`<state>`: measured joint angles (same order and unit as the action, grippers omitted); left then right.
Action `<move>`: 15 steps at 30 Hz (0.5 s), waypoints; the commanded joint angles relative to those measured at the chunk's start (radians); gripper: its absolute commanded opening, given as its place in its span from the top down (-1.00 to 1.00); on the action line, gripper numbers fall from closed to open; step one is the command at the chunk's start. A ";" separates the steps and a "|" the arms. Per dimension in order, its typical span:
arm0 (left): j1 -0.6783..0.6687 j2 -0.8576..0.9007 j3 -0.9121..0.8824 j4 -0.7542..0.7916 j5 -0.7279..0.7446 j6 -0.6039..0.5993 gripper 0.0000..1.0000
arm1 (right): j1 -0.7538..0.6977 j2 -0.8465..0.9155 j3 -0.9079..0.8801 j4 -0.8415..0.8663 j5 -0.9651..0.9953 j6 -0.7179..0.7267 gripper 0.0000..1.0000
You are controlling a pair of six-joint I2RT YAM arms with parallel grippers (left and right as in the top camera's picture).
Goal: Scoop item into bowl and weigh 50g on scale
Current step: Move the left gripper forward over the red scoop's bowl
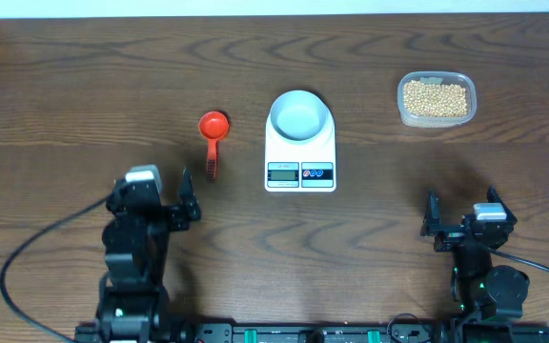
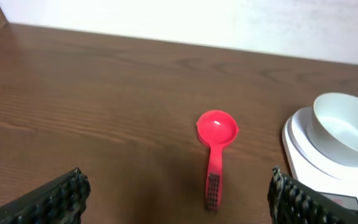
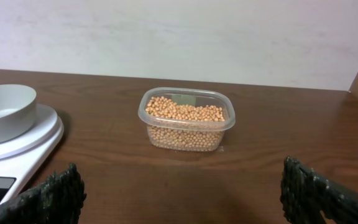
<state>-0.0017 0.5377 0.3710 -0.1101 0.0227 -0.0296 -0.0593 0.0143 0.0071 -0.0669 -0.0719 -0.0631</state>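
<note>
Overhead, the left gripper [image 1: 152, 193] at lower left and the right gripper [image 1: 465, 219] at lower right both stand with jaws spread wide, holding nothing, above the dark wood table [image 1: 55, 105]. Ahead of the left one lies a red scoop [image 1: 213, 133], its handle pointing toward it, with nothing between. At centre the white scale [image 1: 300, 174] carries the pale bowl [image 1: 300, 119]. Small round tan beans [image 1: 436, 98] fill a clear tub [image 1: 401, 105] at upper right, near the table's far edge, with open wood around it.
</note>
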 commanded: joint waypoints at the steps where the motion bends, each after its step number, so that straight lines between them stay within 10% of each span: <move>1: 0.003 0.109 0.113 -0.044 -0.009 -0.012 -0.88 | 0.008 -0.009 -0.002 -0.004 -0.001 -0.013 -0.99; 15: 0.003 0.680 0.710 -0.480 -0.008 0.065 -0.87 | 0.008 -0.009 -0.002 -0.005 -0.001 -0.013 -0.99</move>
<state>-0.0017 1.1358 0.9699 -0.5411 0.0227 0.0017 -0.0593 0.0120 0.0071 -0.0669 -0.0715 -0.0631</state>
